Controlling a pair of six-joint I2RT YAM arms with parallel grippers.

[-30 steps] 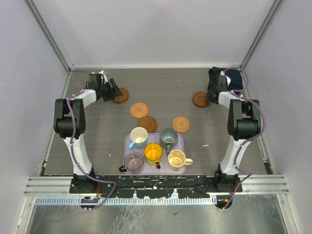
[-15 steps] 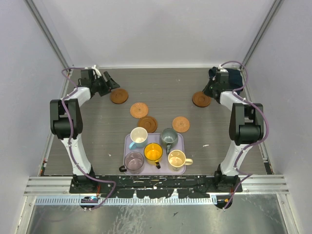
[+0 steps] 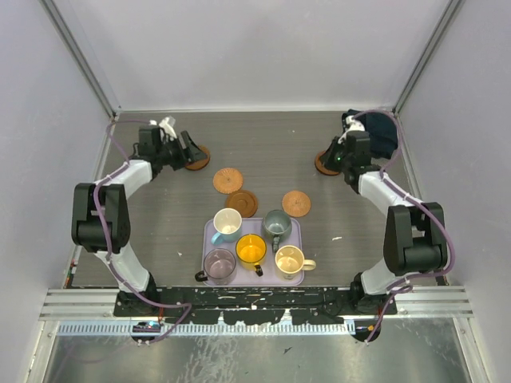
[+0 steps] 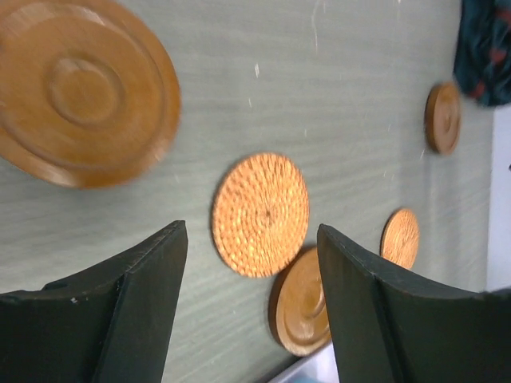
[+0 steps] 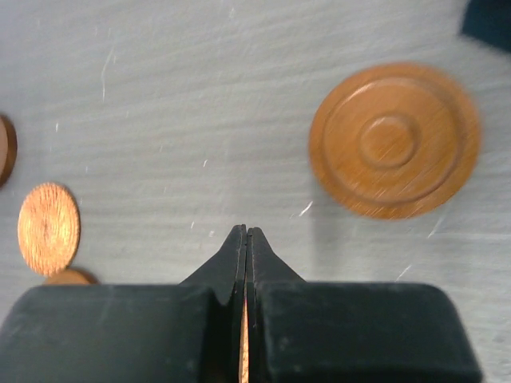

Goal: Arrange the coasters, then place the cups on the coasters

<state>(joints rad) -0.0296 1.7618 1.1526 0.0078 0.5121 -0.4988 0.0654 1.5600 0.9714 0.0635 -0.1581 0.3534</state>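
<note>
Five round coasters lie on the table. One smooth brown coaster point(image 3: 200, 160) point(image 4: 84, 92) sits at the far left, partly under my open left gripper point(image 3: 190, 150) point(image 4: 251, 231), whose jaws hold nothing. Another smooth coaster point(image 3: 323, 166) point(image 5: 395, 140) lies at the far right, just beside my right gripper point(image 3: 337, 157) point(image 5: 246, 234), which is shut and holds nothing. A woven coaster point(image 3: 227, 179) point(image 4: 260, 214), a smooth one point(image 3: 241, 203) point(image 4: 302, 302) and a woven one point(image 3: 296, 203) point(image 4: 400, 238) lie mid-table. The cups, grey-green point(image 3: 277, 223), orange-yellow point(image 3: 251, 249), cream-yellow point(image 3: 290, 261), purple-grey point(image 3: 219, 263) and white-inside blue point(image 3: 227, 223), stand on a tray.
The lavender tray point(image 3: 300, 231) lies near the front, between the arm bases. A dark cloth point(image 3: 379, 132) point(image 4: 487, 48) is bunched in the far right corner. Grey walls enclose the table on three sides.
Both arms have shifted, their elbows dropping toward the near edge. The left gripper swung out to the far left and came back over its coaster. All coasters and cups stayed put.
</note>
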